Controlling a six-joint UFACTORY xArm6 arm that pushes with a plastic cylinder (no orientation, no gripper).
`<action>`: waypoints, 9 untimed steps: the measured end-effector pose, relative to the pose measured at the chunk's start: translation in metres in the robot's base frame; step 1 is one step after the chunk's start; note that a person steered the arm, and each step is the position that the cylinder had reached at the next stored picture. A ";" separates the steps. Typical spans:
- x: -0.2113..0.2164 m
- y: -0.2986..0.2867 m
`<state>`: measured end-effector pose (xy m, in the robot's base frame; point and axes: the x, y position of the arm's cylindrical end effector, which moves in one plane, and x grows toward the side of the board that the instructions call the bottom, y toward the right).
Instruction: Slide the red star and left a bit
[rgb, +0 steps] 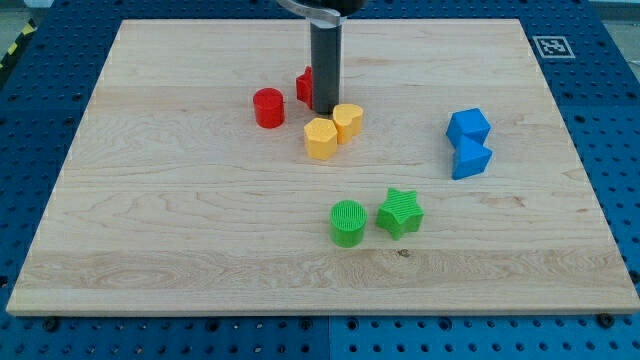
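1. The red star (304, 84) sits in the upper middle of the wooden board (180, 230), mostly hidden behind my rod; only a sliver of red shows on the rod's left edge, so its star shape is hard to confirm from here.
2. My tip (324, 110) comes down just to the right of the red star, seemingly touching it, though the rod covers the contact point and I cannot be sure.
3. I carry no jaws at all, only this straight dark rod, so there is nothing to open or close and nothing is held.
4. The red cylinder (268, 107) stands to the left of the red star and a little toward the view's bottom, near but apart from it.
5. Two yellow blocks lie below and right of the red star: one yellow block (347, 121) just beside my tip, and a second, hexagon-like yellow block (320, 139) touching it on its lower left.
6. Far right of the red star, two blue blocks (468, 143) sit stacked against each other in the view.
7. Well below the red star, toward the view's bottom, the green cylinder (347, 222) and the green star (400, 212) stand side by side.
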<state>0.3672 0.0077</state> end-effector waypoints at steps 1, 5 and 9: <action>-0.022 0.013; -0.059 0.007; -0.048 -0.073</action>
